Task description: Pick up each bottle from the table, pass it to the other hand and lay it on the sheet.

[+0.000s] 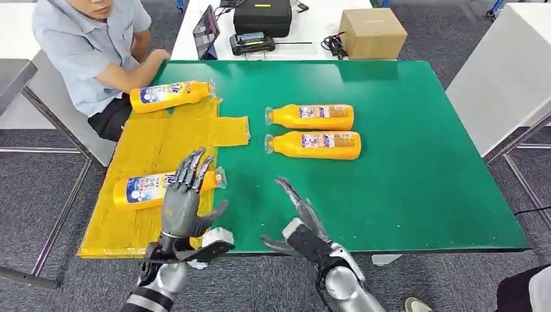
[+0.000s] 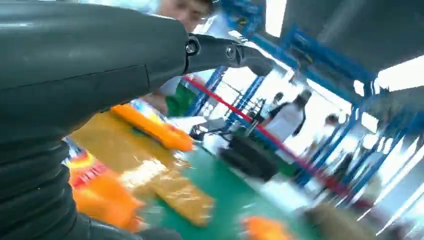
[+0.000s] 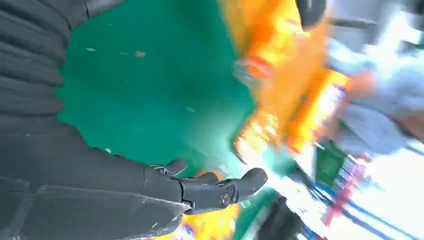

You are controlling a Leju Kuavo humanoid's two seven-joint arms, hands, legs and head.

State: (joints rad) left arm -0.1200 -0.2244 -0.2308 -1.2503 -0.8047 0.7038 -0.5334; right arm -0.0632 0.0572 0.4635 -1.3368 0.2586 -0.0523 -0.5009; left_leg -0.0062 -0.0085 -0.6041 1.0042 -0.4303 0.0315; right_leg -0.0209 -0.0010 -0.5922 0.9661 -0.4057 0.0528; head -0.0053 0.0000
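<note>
Two bottles (image 1: 313,130) remain on the green counter (image 1: 422,162); two are laid on the yellow sheet (image 1: 156,149). Left hand (image 1: 185,198) and right hand (image 1: 302,224) are empty, fingers spread. A reach by the right hand is judged next.

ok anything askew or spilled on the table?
No spills. The far bottle lies only partly on the yellow sheet, neck out over the green mat. The sheet itself is patched and uneven.
</note>
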